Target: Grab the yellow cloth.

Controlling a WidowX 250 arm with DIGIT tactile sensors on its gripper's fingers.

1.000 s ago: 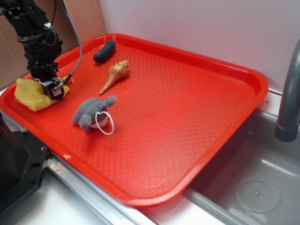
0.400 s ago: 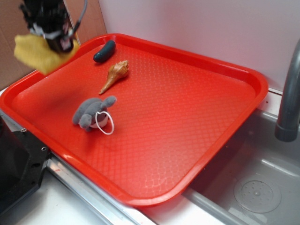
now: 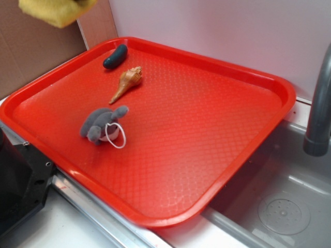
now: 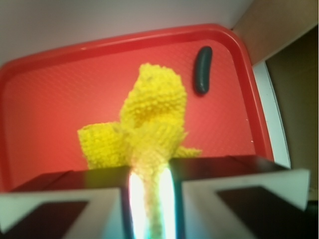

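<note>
The yellow cloth (image 3: 56,11) hangs at the very top left of the exterior view, lifted high above the red tray (image 3: 217,93). Only its lower part shows there and the gripper is out of that frame. In the wrist view my gripper (image 4: 151,199) is shut on the yellow cloth (image 4: 149,117). A narrow fold is pinched between the two fingers and the rest bunches out in front of them, over the tray (image 4: 55,99).
On the tray lie a grey plush toy (image 3: 101,124) with a white loop, a tan pointed seashell (image 3: 126,82) and a dark green oblong object (image 3: 115,56), the only one of them also in the wrist view (image 4: 203,68). A sink basin (image 3: 284,212) and grey faucet pipe (image 3: 318,103) stand at right. A brown board (image 3: 31,57) is behind left.
The gripper closed on the cloth at the tray's left corner and has risen with it, up and out of the top of the exterior view. The other objects have not moved.
</note>
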